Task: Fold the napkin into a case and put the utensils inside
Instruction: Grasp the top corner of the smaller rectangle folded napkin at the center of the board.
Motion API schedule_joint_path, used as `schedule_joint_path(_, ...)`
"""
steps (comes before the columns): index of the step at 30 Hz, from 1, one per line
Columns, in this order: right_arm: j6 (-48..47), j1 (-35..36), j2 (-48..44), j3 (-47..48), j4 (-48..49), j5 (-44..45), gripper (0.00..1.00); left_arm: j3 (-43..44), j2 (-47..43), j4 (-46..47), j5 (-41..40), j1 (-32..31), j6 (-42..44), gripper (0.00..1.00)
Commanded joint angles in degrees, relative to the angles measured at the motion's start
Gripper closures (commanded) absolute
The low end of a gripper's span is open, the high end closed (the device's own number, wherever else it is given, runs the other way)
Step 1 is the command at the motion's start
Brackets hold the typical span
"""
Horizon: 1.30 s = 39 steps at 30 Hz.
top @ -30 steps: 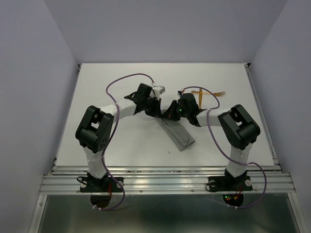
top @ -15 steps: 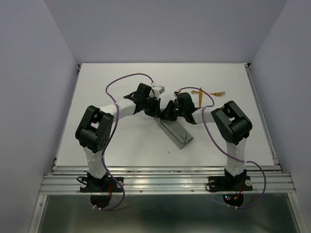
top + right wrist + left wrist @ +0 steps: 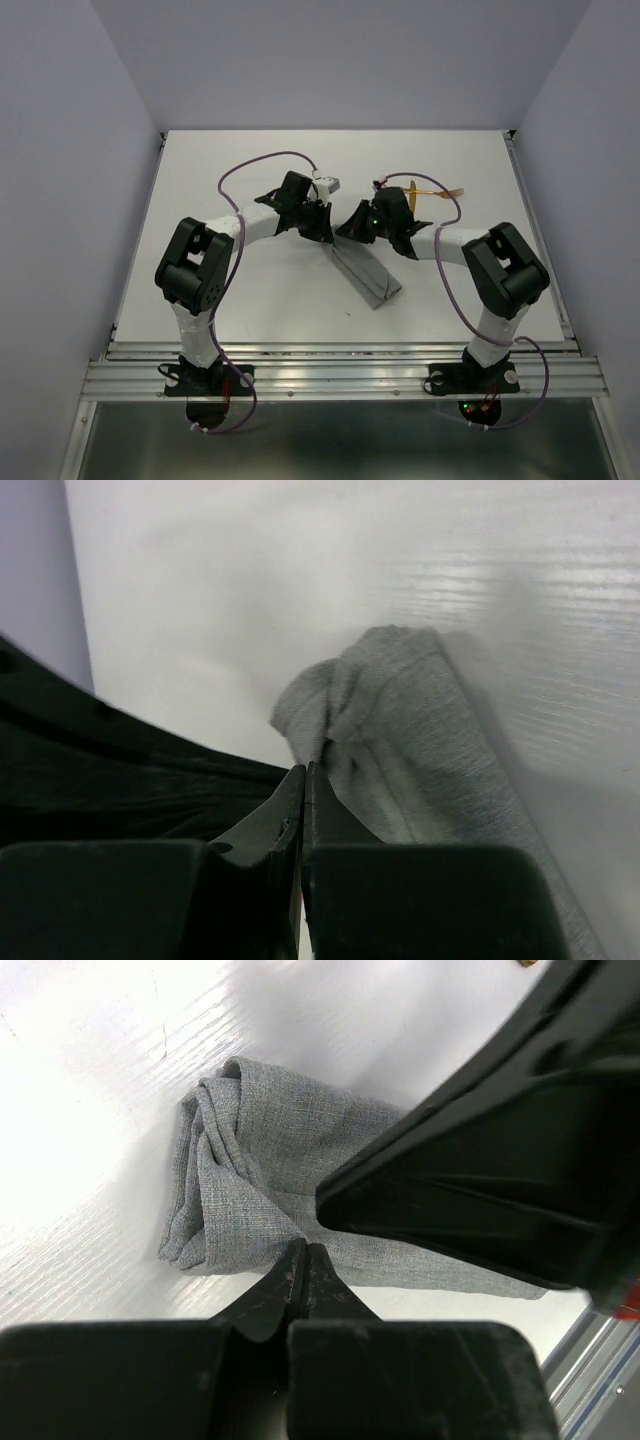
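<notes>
Since half a second ago the right arm's elbow has swung outward. The napkin (image 3: pixel 368 278), a narrow folded strip slanting across the middle of the tabletop (image 3: pixel 250 150), has not shifted. From above, both wrists cover its far end, and the right wrist hides part of the utensils (image 3: pixel 430 192). The left pincer (image 3: pixel 303 1260) and right pincer (image 3: pixel 304 775) are each clenched, tips nipping a fold at that bunched end.

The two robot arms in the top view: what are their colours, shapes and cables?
The left arm and the right arm have white tube-like links and blocky black joint housings. A thin purple cable loops along each. The left gripper and the right gripper are black, each tapering to two thin fingers. A small green light glows at the right base.
</notes>
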Motion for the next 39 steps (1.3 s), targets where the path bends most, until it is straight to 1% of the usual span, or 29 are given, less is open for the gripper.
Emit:
schedule_joint_path(1, -1.13, 0.30, -6.45, -0.95, 3.13, 3.17, 0.99, 2.27, -0.48, -0.06, 1.92, -0.15, 1.12, 1.00)
schedule_joint_path(5, 0.44, 0.30, -7.95, -2.00, 2.52, 7.65, 0.99, 2.44, -0.57, -0.06, 1.65, -0.15, 0.86, 1.00)
schedule_joint_path(8, 1.50, 0.30, -6.12, -1.57, 1.29, 8.44, 0.99, 2.53, -0.57, -0.06, 1.83, -0.15, 0.77, 1.00)
schedule_joint_path(11, 1.85, 0.30, -3.65, -0.69, 1.02, 7.39, 0.99, 2.44, -0.57, -0.06, 1.74, -0.15, 0.86, 1.00)
schedule_joint_path(16, 0.98, 0.30, 0.21, 0.98, 1.98, 2.56, 0.99, 2.79, -0.31, -0.06, 2.01, -0.15, 0.86, 1.00)
schedule_joint_path(26, 1.06, 0.30, 3.29, 3.26, 3.22, -1.05, 0.99, 3.50, 0.05, -0.32, 2.53, -0.15, 1.12, 1.00)
schedule_joint_path(32, 1.15, 0.30, 4.44, 4.15, 3.05, 0.80, 0.99, 3.50, -0.04, -0.59, 2.53, -0.15, 1.38, 1.00)
schedule_joint_path(39, 1.41, 0.30, 2.42, 2.92, 3.05, 5.19, 0.99, 3.58, 0.05, -0.85, 2.53, -0.06, 1.65, 1.00)
